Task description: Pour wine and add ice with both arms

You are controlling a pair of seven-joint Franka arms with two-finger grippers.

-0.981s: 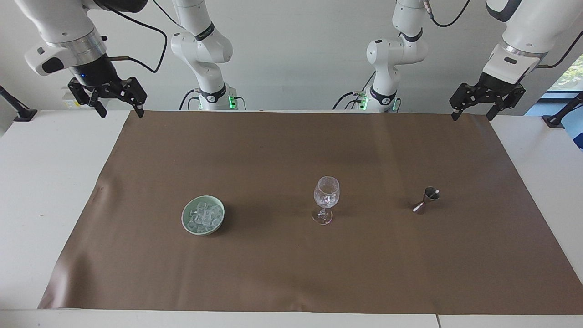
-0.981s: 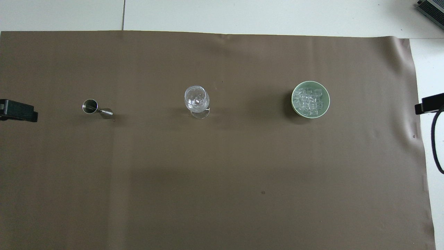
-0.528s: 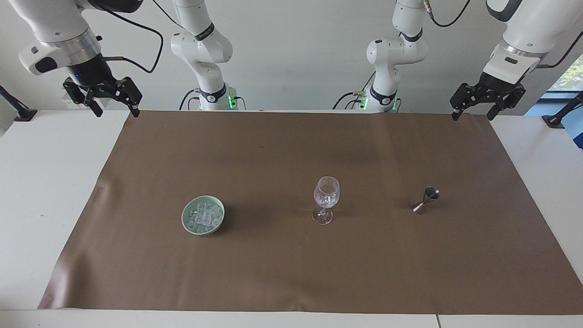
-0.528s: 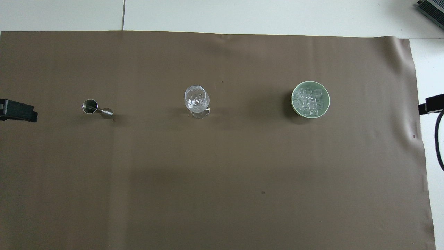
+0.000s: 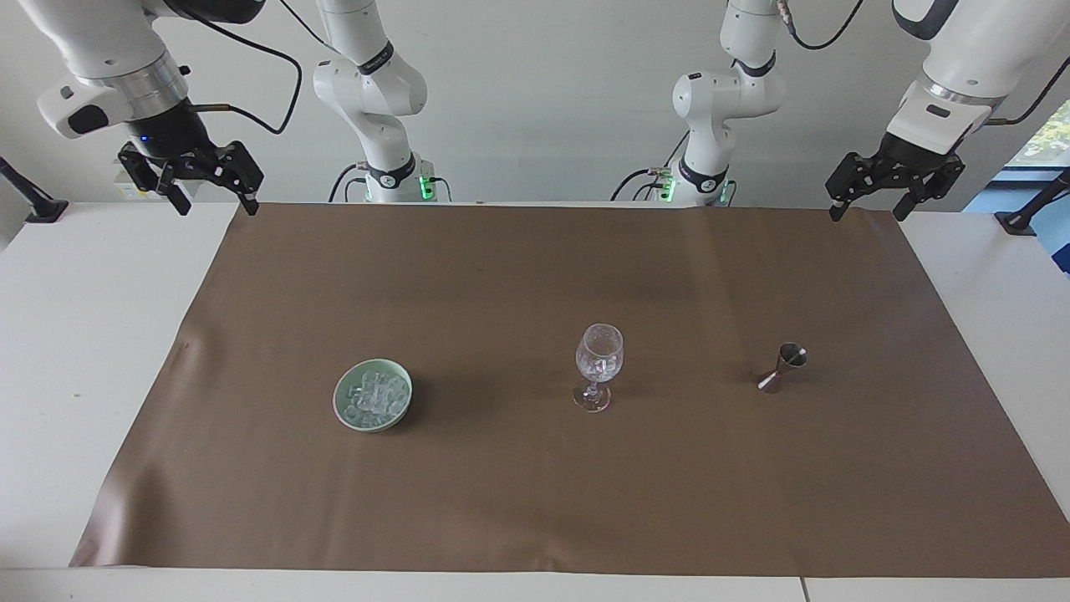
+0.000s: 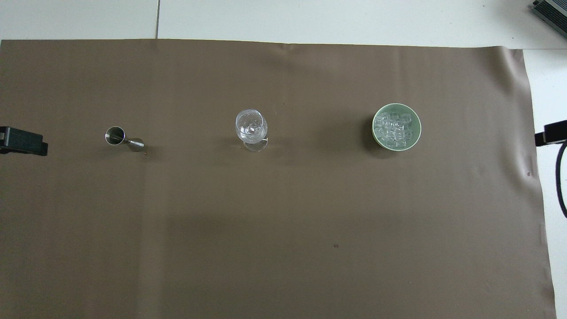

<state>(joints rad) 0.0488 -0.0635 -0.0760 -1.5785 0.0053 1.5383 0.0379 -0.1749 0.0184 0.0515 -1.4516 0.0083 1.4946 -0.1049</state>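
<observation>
- Right gripper [image 5: 211, 205] up in the air over the right arm's end of the table, by the brown cloth's [image 5: 535, 276] side edge, about level with the bowl. Fingers spread wide apart, holding nothing.
- Left gripper [image 5: 865, 213] up in the air over the left arm's end, by the cloth's other side edge, about level with the measuring cup. Fingers spread wide apart too, holding nothing.
- Both arms waiting, well apart from all the things on the cloth.
- Ice [image 5: 374, 395] piled in a green bowl [image 5: 344, 411], toward the right arm's end of the table.
- Wine glass [image 5: 598, 361] standing upright in the middle, between the bowl and a small metal measuring cup [image 5: 782, 368]. A few clear cubes sitting inside the glass.
- Measuring cup toward the left arm's end, shaped like two little cones joined at the tips.
- Bowl, glass and cup all in one row, none touching.
- Facing view: arms partly cut off at the top, white bases with green lights, black cables and both sets of fingers easy to see.
- Overhead view: only a black bit of the left gripper [image 6: 22, 141] at one edge and a black bit of the right gripper [image 6: 549, 133] at the other edge. No fingers to see there.
- Overhead view: straight down into the bowl [image 6: 381, 110], with the ice [image 6: 395, 129] filling most of it. Round open top of the measuring cup [image 6: 115, 135] and the rim of the glass [image 6: 251, 124] plain to see.
</observation>
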